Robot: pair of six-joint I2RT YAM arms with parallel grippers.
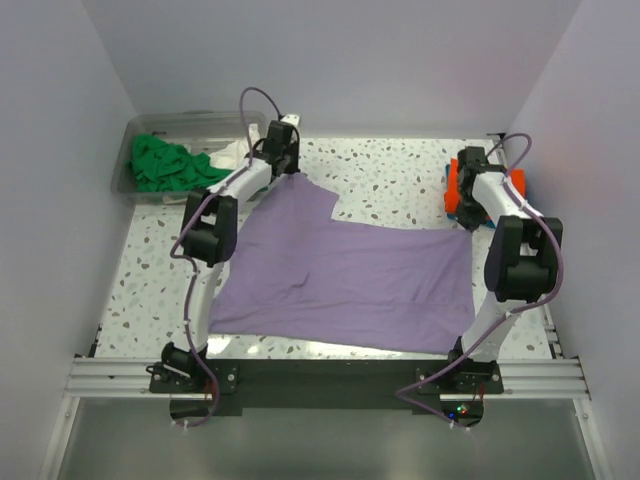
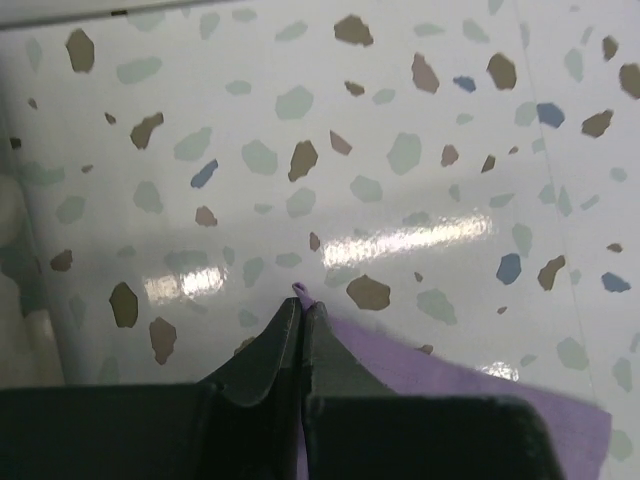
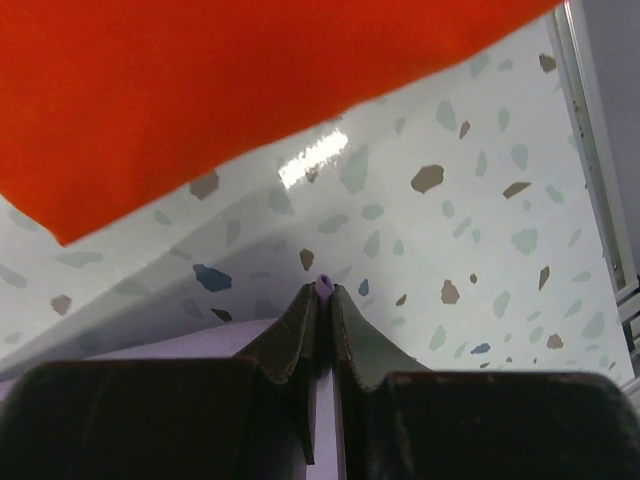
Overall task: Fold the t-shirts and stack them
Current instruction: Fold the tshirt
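Observation:
A lavender purple t-shirt (image 1: 345, 275) lies spread flat across the middle of the table. My left gripper (image 1: 284, 165) is at its far left corner, shut on the cloth; in the left wrist view a purple tip (image 2: 298, 291) pokes out between the closed fingers, and the shirt (image 2: 480, 395) runs off to the right. My right gripper (image 1: 468, 222) is shut on the shirt's far right corner, with a purple nub (image 3: 324, 285) pinched between its fingertips. An orange t-shirt (image 3: 220, 80) lies just beyond it, on a blue one (image 1: 521, 183). Green t-shirts (image 1: 170, 165) and a white one (image 1: 232, 153) fill the tub.
A clear plastic tub (image 1: 135, 135) stands at the far left corner of the speckled table (image 1: 400, 180). The orange and blue stack (image 1: 455, 190) sits at the far right edge. White walls close in on three sides.

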